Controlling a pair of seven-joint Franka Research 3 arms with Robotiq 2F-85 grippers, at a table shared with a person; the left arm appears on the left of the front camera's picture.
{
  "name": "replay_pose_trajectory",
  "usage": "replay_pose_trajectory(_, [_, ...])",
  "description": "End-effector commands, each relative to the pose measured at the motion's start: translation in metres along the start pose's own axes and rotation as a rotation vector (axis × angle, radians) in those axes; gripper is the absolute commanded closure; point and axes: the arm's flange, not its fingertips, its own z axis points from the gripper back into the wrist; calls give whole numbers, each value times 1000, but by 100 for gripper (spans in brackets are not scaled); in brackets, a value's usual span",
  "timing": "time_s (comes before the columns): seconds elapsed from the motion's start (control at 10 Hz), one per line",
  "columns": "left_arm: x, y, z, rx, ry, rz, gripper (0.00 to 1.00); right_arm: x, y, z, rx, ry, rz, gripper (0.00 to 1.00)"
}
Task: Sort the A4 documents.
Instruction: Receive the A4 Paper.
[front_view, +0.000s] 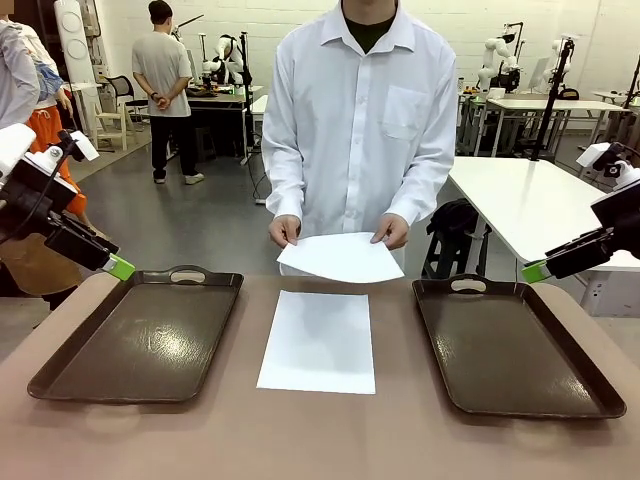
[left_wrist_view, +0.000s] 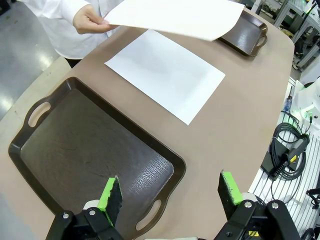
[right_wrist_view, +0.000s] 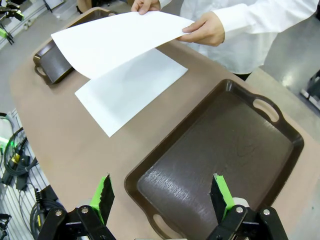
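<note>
One blank paper sheet (front_view: 318, 340) is seen lying flat on the brown table (front_view: 330, 430). A second sheet (front_view: 340, 257) is held in the air just beyond the flat sheet's far edge, pinched at its far corners by the person's hands (front_view: 393, 232), with its free edge sagging a little toward the flat sheet. An empty dark tray (front_view: 140, 335) is set to the robot's left of the flat sheet and another tray (front_view: 515, 345) to its right, each near it but apart from it.

The left gripper (left_wrist_view: 171, 191) is held above the near end of the tray left of the flat sheet, and the right gripper (right_wrist_view: 162, 195) above the near end of the tray on the other side. The jaws of both are spread wide and nothing is held between them.

The sheets are judged to be very light, thin and floppy, easily creased and likely to slide on the smooth top. The flat sheet offers no raised edge, so a pinch would probably have to be made at a corner or an edge worked up first. The held sheet is better offered: its free edge could be taken between the pads.
</note>
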Motion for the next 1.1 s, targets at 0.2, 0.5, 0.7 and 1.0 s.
replay_pose_trajectory(0.2, [-1, 1, -1, -11, -12, -13, 0, -1, -1, -3, 17, -4, 5, 0])
replay_pose_trajectory(0.5, [-1, 1, -1, -11, -12, -13, 0, -1, -1, -3, 17, -4, 5, 0])
replay_pose_trajectory(0.7, [-1, 1, -1, -11, -12, -13, 0, -1, -1, -3, 17, -4, 5, 0])
replay_pose_trajectory(1.0, [-1, 1, -1, -11, -12, -13, 0, -1, -1, -3, 17, -4, 5, 0])
